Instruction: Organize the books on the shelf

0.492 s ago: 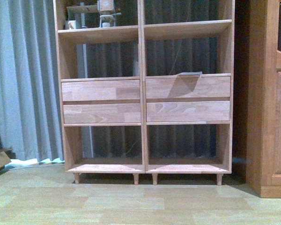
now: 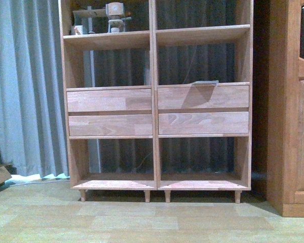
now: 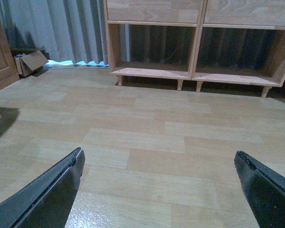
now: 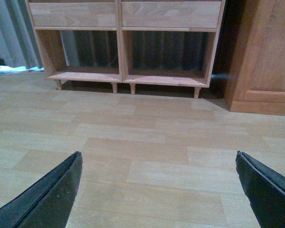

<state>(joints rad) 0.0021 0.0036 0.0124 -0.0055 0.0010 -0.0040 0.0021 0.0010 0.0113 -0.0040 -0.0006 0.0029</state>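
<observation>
The light wood shelf (image 2: 154, 109) stands straight ahead on short peg legs, with four drawer fronts and open compartments above and below. It also shows in the left wrist view (image 3: 194, 47) and the right wrist view (image 4: 121, 42). A thin pale flat thing (image 2: 205, 82) lies in the compartment above the right drawers; I cannot tell whether it is a book. The teal book is out of view. My left gripper (image 3: 157, 153) and right gripper (image 4: 158, 154) are both open and empty, low over the wood-pattern floor, well short of the shelf.
A darker brown cabinet (image 2: 294, 126) stands right of the shelf, also in the right wrist view (image 4: 266, 57). A grey-blue curtain (image 2: 25, 86) hangs behind. A cardboard box (image 3: 31, 61) lies at the left. Small grey-white items (image 2: 114, 17) stand on the upper left shelf board.
The shelf sits slightly lower in the front view than half a second ago, so the view has shifted a little. Nothing on the shelf has moved.
</observation>
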